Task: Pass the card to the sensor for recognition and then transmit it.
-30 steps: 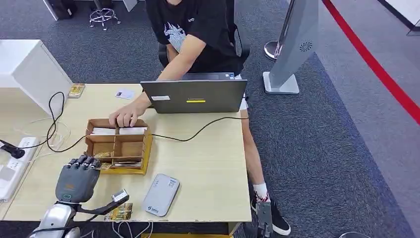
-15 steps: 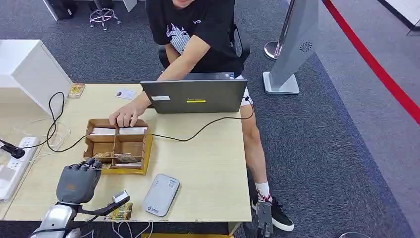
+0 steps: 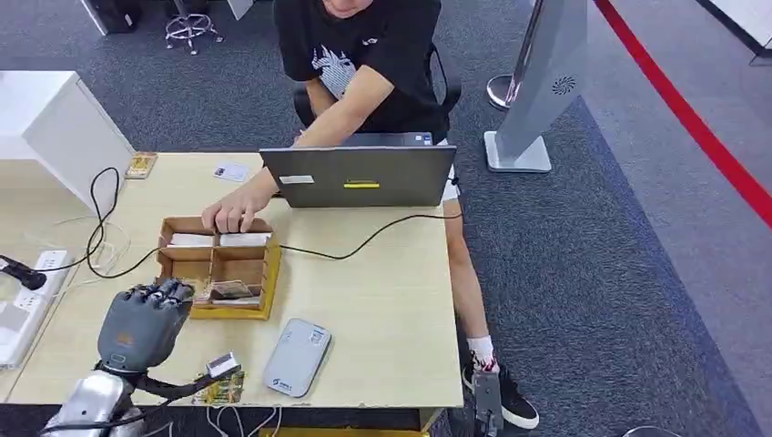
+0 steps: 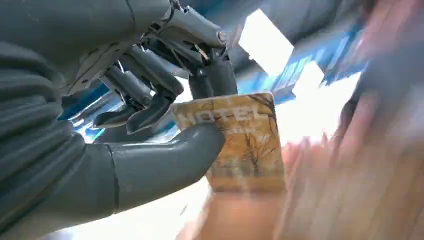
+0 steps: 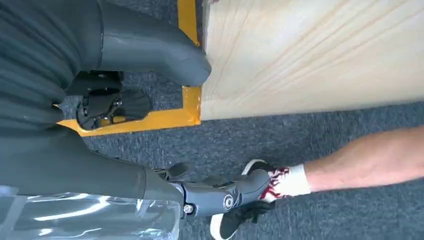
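Observation:
My left hand hovers over the table's front left, its fingertips at the near-left corner of the wooden organiser box. In the left wrist view it pinches a brown patterned hotel card between thumb and fingers. The grey-white sensor pad lies flat on the table, to the right of that hand. More cards lie in the box's near compartment. My right hand hangs below the table's edge, fingers apart and holding nothing.
A seated person rests a hand on the box's far edge, behind an open laptop. A black cable crosses the table. A power strip sits far left. Another patterned card lies at the front edge.
My left hand has risen slightly and shifted toward the box with the card. The person has leaned a little; their hand stays on the box.

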`<state>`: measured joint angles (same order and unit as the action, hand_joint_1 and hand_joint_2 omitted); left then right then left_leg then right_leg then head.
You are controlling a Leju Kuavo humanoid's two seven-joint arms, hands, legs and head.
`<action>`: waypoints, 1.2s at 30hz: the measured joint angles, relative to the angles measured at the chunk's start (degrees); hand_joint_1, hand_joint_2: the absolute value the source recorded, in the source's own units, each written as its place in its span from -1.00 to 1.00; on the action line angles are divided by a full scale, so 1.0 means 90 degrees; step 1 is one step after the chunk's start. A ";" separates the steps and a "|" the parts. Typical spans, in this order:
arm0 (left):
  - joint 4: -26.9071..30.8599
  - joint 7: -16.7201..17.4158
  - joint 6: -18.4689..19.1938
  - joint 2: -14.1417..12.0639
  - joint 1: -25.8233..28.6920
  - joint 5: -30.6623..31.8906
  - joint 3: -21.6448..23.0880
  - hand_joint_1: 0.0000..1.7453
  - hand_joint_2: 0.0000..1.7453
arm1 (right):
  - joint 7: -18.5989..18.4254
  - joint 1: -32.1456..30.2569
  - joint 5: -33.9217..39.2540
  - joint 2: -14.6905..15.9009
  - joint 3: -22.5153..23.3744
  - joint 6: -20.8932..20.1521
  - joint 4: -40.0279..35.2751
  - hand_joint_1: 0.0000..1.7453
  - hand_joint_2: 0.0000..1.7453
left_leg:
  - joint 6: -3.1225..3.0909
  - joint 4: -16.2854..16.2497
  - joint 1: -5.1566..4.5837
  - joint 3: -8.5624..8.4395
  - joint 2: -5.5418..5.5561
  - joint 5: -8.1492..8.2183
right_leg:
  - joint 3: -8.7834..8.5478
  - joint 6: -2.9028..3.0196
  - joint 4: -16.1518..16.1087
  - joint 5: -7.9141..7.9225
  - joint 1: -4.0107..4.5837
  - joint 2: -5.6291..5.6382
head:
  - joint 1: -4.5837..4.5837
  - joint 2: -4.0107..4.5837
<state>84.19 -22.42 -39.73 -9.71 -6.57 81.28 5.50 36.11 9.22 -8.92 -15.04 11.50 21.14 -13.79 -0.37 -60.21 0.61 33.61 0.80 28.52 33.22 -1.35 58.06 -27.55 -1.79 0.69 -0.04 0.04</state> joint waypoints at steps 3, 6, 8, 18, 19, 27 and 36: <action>0.1087 0.0647 0.0652 -0.0124 -0.0255 0.0037 0.0295 1.00 1.00 | 0.0061 -0.0004 0.0034 0.0007 0.0022 -0.0003 0.0000 -1.00 1.00 | 0.0000 0.0000 -0.0006 0.0000 -0.0023 0.0001 | 0.0006 -0.0003 0.0000 0.0005 -0.0001 0.0021 | 0.0024 0.0000; 0.1738 0.1298 0.0833 -0.0356 -0.0523 0.0001 0.0646 1.00 1.00 | 0.0071 -0.0024 0.0037 0.0027 0.0104 -0.0002 0.0000 -1.00 1.00 | 0.0000 0.0001 -0.0009 -0.0005 -0.0021 0.0002 | 0.0000 -0.0006 -0.0001 0.0006 -0.0003 0.0020 | 0.0015 0.0000; 0.1902 0.1362 0.0769 -0.0429 -0.0606 -0.0129 0.0761 1.00 1.00 | 0.0061 -0.0023 0.0007 0.0027 0.0112 -0.0002 0.0000 -1.00 1.00 | 0.0001 0.0001 -0.0006 -0.0005 -0.0021 0.0000 | 0.0005 -0.0006 -0.0001 0.0007 0.0000 0.0021 | 0.0015 0.0000; 0.1717 0.1617 0.0663 -0.0699 -0.1035 -0.0031 0.1023 1.00 1.00 | 0.0003 -0.0020 -0.0143 0.0027 0.0112 -0.0005 0.0000 -1.00 1.00 | 0.0006 0.0001 -0.0005 -0.0006 -0.0017 -0.0003 | 0.0003 -0.0006 0.0002 0.0007 0.0000 0.0019 | 0.0007 0.0000; 0.1717 0.1617 0.0663 -0.0699 -0.1035 -0.0031 0.1023 1.00 1.00 | 0.0003 -0.0020 -0.0143 0.0027 0.0112 -0.0005 0.0000 -1.00 1.00 | 0.0006 0.0001 -0.0005 -0.0006 -0.0017 -0.0003 | 0.0003 -0.0006 0.0002 0.0007 0.0000 0.0019 | 0.0007 0.0000; -0.1842 0.1449 0.0755 -0.1311 -0.3227 -0.0704 0.1006 1.00 1.00 | -0.0211 0.0060 -0.0471 -0.0007 0.0077 -0.0146 0.0000 -1.00 1.00 | 0.0012 0.0003 -0.0003 -0.0003 -0.0018 -0.0030 | 0.0004 0.0003 0.0010 0.0028 0.0001 0.0023 | 0.0000 0.0000; -0.2778 0.1493 0.0621 -0.1328 -0.3410 -0.0721 0.1006 1.00 1.00 | -0.0213 0.0055 -0.0495 -0.0032 0.0061 -0.0158 0.0000 -1.00 1.00 | 0.0011 0.0003 -0.0005 0.0001 -0.0032 -0.0028 | 0.0009 0.0002 0.0005 0.0028 -0.0001 0.0036 | 0.0000 0.0000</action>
<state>59.19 -8.98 -34.14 -21.66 -37.25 74.79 14.56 34.18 9.72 -13.38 -15.32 12.04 19.71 -13.79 -0.27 -60.18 0.56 33.62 0.51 28.27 33.31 -1.33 58.11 -27.29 -1.79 1.02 -0.04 0.04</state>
